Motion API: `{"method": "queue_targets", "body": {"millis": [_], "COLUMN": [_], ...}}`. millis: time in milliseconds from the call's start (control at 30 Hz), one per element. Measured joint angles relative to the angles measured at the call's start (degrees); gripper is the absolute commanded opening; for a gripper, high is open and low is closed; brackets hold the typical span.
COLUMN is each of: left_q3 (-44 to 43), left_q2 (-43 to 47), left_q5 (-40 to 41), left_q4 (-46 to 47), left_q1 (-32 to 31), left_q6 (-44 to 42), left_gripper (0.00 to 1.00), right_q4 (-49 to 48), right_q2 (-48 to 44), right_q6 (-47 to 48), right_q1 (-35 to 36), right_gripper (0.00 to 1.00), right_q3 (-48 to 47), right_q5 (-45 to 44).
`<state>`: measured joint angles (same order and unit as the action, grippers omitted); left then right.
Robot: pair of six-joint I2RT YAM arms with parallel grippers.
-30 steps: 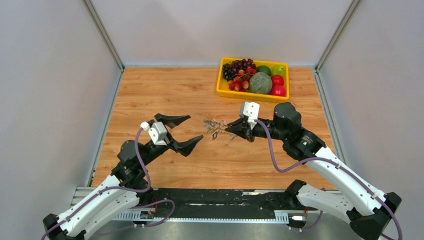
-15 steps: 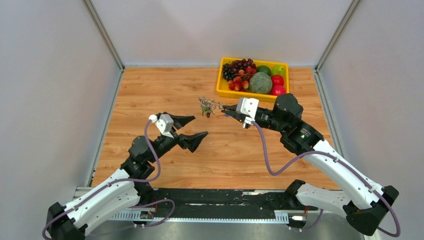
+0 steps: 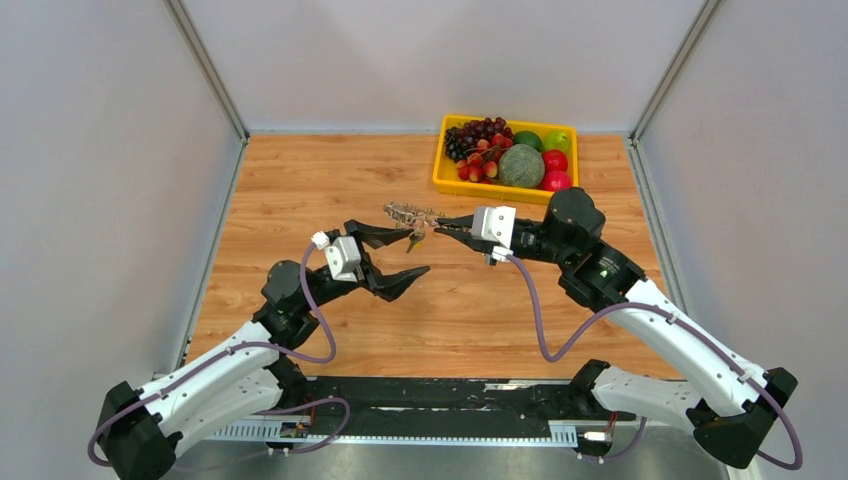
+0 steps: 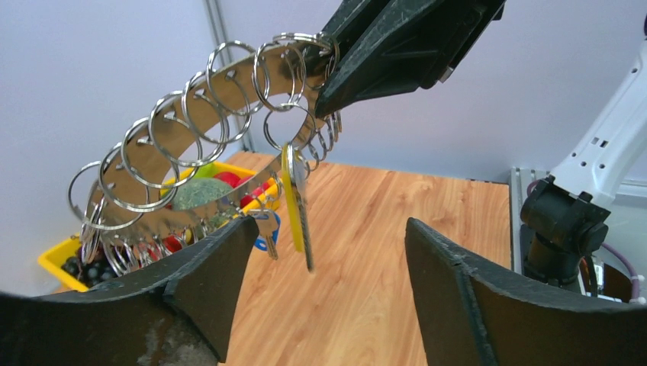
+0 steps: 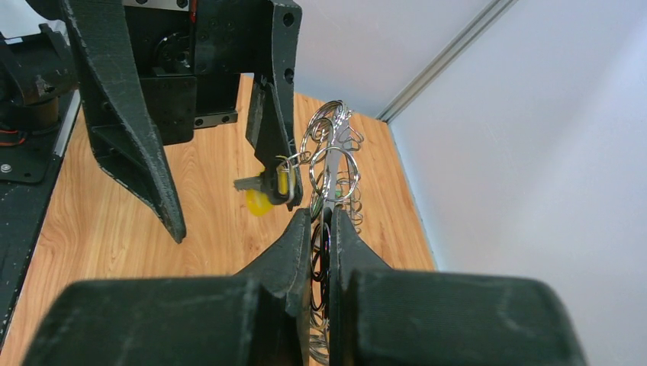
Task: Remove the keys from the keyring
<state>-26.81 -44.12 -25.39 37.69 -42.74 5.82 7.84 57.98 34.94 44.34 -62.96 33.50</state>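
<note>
My right gripper (image 3: 441,222) is shut on the rim of the keyring (image 3: 408,213), a flat grey metal ring fringed with small wire loops, and holds it in the air above the table. In the right wrist view the ring (image 5: 333,151) stands edge-on between the fingers (image 5: 305,236). A yellow-headed key (image 4: 293,200) and a blue-headed key (image 4: 266,231) hang from the loops. My left gripper (image 3: 420,251) is open, its jaws just below and either side of the hanging yellow key (image 3: 412,241). In the left wrist view the key dangles between the spread fingers (image 4: 221,267), touching neither.
A yellow bin (image 3: 438,176) of fruit (grapes, melon, red and green fruit) stands at the back right of the wooden table (image 3: 300,180). Grey walls enclose the table on three sides. The arm bases and a black rail lie along the near edge.
My right gripper has lifted the keyring and carried it left and toward the back. My left arm has moved right and forward, bringing its open jaws under the hanging keys.
</note>
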Motion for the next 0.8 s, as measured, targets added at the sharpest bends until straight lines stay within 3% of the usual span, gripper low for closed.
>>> {"method": "queue_targets", "body": {"millis": [233,367,533,600,800], "left_q3": [-1.66,-1.84,-1.9,-1.9,-2.21], "left_q2": [-2.8,-3.04,-2.69,-2.01,2.43], "left_q5": [-1.77,-1.73,-1.49,-1.01,1.44], "left_q4": [2.19,2.49,2.23,1.44,-3.56], "left_q1": [0.0,0.0,0.0,0.0,0.02], "left_q6": [-0.37,-0.44,-0.44,-0.61,0.35], "left_gripper": [0.65,0.44,0.08,0.01,0.0], "right_q4": [-0.02,-0.02,-0.02,-0.07,-1.27], "right_q2": [0.02,0.26,0.5,0.48,-0.35], "right_q6": [0.15,0.15,0.13,0.09,-1.27], "right_q1": [1.14,2.08,2.89,2.91,3.39], "right_gripper": [0.0,0.0,0.0,0.0,0.0], "right_q3": [0.0,0.0,0.0,0.02,3.34], "right_q5": [0.28,0.26,-0.68,-1.6,-5.81]}}
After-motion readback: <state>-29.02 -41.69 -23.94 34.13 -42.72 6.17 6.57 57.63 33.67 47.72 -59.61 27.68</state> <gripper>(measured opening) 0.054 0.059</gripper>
